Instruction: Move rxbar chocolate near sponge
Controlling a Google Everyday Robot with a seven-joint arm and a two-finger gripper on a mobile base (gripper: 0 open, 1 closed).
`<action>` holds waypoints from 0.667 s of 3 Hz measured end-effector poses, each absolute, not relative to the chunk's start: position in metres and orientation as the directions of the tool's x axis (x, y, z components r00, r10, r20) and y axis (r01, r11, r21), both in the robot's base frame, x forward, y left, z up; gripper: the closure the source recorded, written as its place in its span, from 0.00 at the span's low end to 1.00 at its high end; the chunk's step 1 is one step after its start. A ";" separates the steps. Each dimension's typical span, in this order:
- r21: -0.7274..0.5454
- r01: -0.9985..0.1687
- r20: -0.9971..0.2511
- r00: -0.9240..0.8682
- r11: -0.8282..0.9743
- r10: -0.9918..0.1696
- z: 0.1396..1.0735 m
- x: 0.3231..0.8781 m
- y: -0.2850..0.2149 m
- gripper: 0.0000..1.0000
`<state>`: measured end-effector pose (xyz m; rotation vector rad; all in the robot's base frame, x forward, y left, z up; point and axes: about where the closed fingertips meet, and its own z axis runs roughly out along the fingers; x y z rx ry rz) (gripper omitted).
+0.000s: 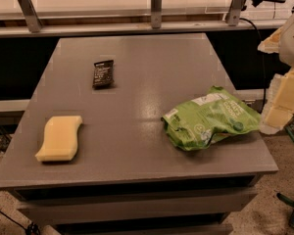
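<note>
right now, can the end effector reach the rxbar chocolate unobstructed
Probably yes: the end effector sits off the table's right side, and the rxbar chocolate lies alone near the back, left of centre. The green bag is nearer the front, likely off that path.

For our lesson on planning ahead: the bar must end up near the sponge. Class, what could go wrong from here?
The gripper is beyond the right edge of the table; crossing to the rxbar chocolate could sweep the green bag. The sponge lies near the front edge, so a push there might knock it off.

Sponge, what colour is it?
The sponge is pale yellow, camera view; the gripper is beyond the table's right edge.
</note>
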<state>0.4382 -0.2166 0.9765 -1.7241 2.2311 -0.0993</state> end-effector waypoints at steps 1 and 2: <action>-0.247 -0.931 -0.207 -0.221 0.270 -0.953 0.977 0.438 -0.217 0.00; -0.241 -0.935 -0.219 -0.210 0.261 -0.953 0.977 0.451 -0.213 0.00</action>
